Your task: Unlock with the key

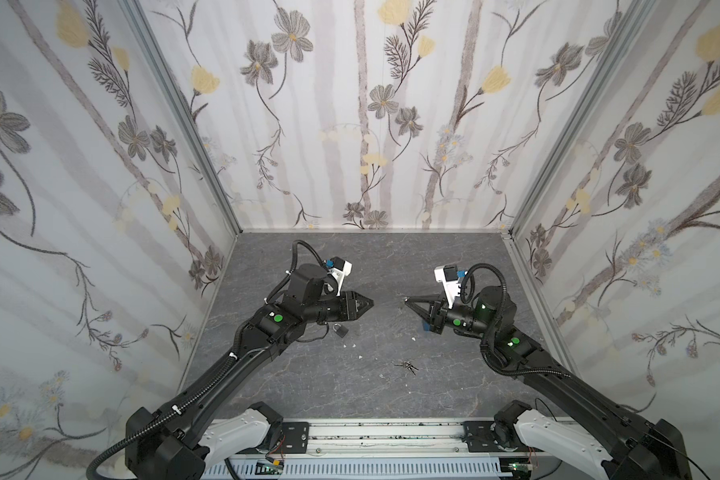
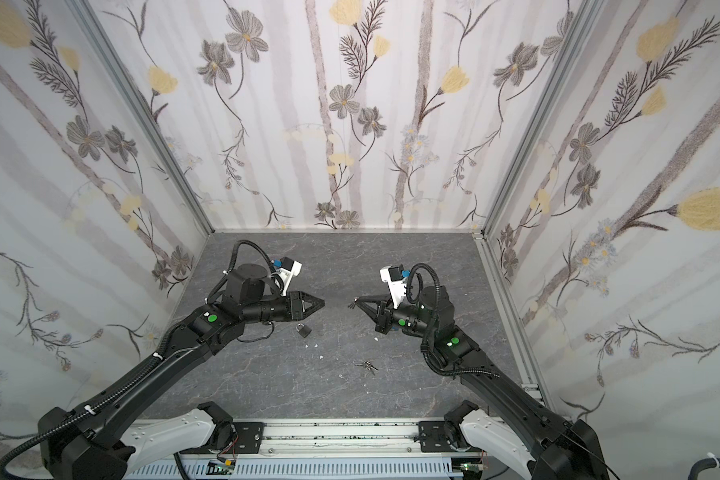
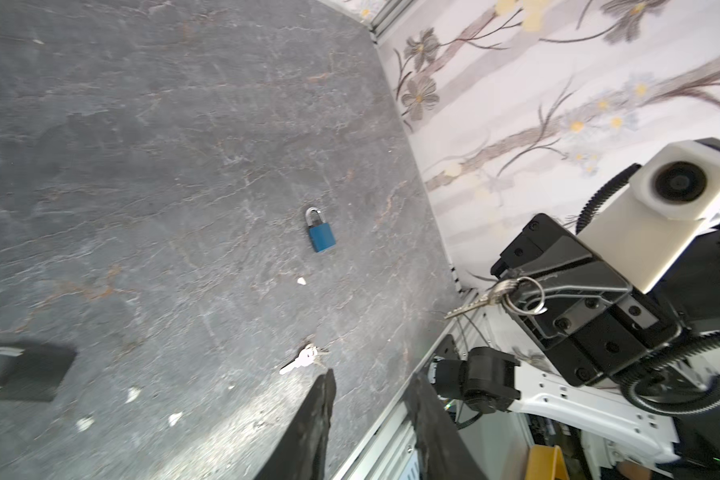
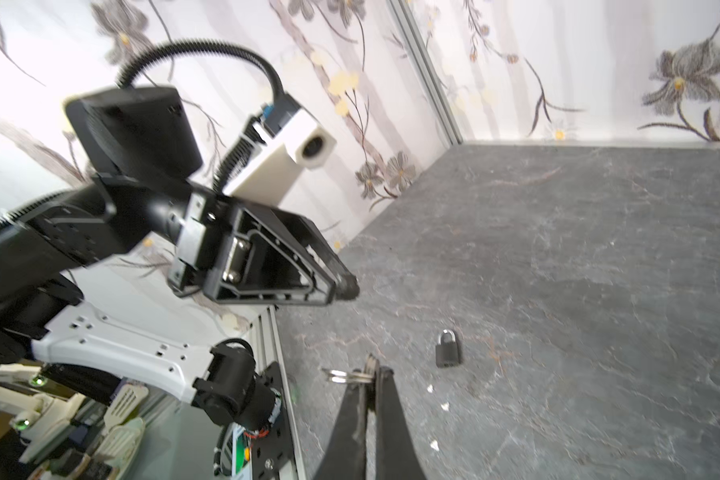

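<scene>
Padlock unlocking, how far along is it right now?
Done: the right gripper is shut on a bunch of keys, one key sticking out. In hand: nothing at a lock; the left gripper is open and empty. Left: the black padlock and blue padlock lie on the table with shackles apparently closed, so one must be held, the key inserted and turned.

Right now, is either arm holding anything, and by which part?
The right fingers pinch a key bunch near its ring, one blade sticking out. The left fingers hold nothing.

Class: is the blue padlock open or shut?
Shut. Both ends of the shackle on the blue padlock sit in its body.
</scene>
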Controlling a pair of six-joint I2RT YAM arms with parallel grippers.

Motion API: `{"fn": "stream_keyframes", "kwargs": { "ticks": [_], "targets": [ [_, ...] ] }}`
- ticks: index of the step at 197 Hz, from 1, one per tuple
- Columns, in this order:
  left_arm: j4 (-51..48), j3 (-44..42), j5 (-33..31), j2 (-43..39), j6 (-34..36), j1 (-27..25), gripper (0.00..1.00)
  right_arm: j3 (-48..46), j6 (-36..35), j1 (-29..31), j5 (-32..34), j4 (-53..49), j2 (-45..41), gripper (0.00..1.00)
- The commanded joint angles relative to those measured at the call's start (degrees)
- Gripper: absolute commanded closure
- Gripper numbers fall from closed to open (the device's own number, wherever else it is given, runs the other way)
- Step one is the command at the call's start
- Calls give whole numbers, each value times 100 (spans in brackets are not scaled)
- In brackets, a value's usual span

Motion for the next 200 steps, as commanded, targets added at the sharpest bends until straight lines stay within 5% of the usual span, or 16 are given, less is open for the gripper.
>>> {"fn": "stream_keyframes", "kwargs": {
  "ticks": [1,51,102,154,200],
  "targets": [
    [1740,-269,647,-58,-696,-8,63,-26,952,-60,12,955,-42,100],
    [3090,-467,1072,9,-1091,-153,56,-182,1884,-157,-157,1699,9,100],
    [3267,-362,1218,245,-1073,-389,68,-216,2143,-159,-340,2025,34,100],
    [3352,-300,1257,324,-1092,-452,68,-264,2296,-155,-551,2295,97,100],
    [3362,-252,1328,373,-1075,-482,83,-295,2421,-160,-647,2507,95,100]
  ]
}}
